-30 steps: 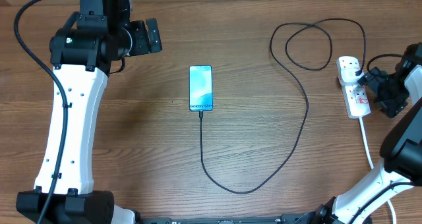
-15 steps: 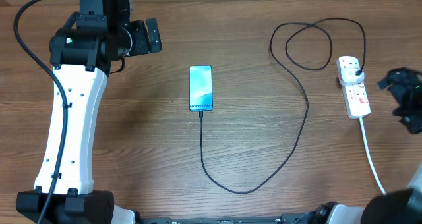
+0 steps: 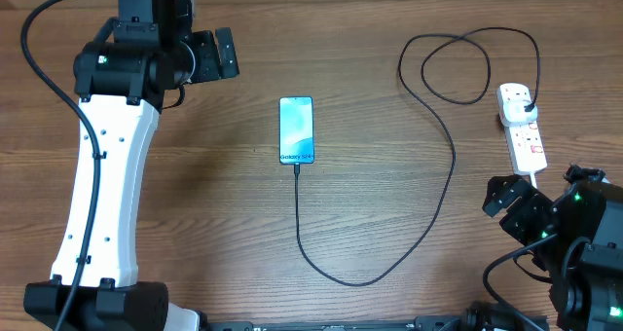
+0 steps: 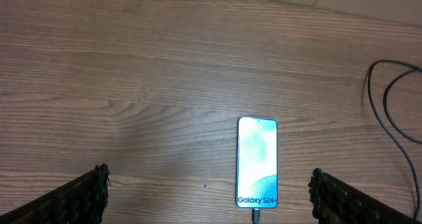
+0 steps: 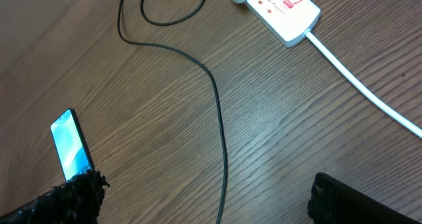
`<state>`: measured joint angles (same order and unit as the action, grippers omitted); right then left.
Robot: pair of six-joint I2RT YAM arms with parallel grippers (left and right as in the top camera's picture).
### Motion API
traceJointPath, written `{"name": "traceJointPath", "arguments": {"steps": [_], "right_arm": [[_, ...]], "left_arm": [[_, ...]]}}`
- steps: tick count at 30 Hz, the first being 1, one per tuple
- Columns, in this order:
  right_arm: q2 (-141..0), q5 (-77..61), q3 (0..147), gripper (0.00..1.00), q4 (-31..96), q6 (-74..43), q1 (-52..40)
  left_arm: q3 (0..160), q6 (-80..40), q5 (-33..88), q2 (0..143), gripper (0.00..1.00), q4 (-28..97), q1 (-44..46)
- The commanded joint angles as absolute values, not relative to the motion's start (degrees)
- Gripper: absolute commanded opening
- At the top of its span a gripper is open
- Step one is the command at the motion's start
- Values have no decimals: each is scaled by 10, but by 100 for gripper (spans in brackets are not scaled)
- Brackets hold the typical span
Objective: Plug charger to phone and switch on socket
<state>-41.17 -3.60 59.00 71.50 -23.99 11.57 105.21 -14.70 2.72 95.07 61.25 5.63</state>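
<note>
Phone: the phone (image 3: 297, 130) lies flat near the middle of the wooden table (image 3: 214, 204). Its blue-teal screen is lit and reads "Galaxy S24+" at its near end.
Charger: the small tip of the charger (image 3: 453, 165) sits in the phone's near edge. The thin black cable runs toward the front of the table, swings right, climbs and coils in a loose loop at the far right. It ends in a white plug seated in the socket.
Socket: the socket (image 3: 523, 128) is a white strip with red markings, lying at the far right and well apart from the phone. Whether its switch is on cannot be made out.
White cord: the thick white cord (image 5: 356, 79) leaves the socket's near end toward the front edge.
Right gripper: the right gripper (image 3: 514, 204) hangs well above the table at the front right, just beside the white cord and clear of the socket. Its jaws are spread wide and hold nothing.
Left gripper: the left gripper (image 3: 228, 53) is poised above the table at the far left, well apart from the phone. Its jaws are wide apart and empty, and the wrist view frames the phone between the two fingers (image 4: 92, 188).
</note>
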Motion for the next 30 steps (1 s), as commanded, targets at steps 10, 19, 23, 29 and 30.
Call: {"name": "traceJointPath", "arguments": {"steps": [10,19,23,29,30], "right_arm": [[-413,-31,588,100,711,-240,105],[-337,23,534,100,568,-240,24],[-264,19,421,100,413,-240,-27],[-153,10,249,100,189,-240,-61],[-139,10,225,100,156,-240,-62]], "left_arm": [[1048,-154,23,952,100,611,57],[1048,-154,23,952,100,611,57],[1048,-155,23,952,100,611,57],[1048,-154,23,952,100,611,57],[1048,-154,23,952,100,611,57]]}}
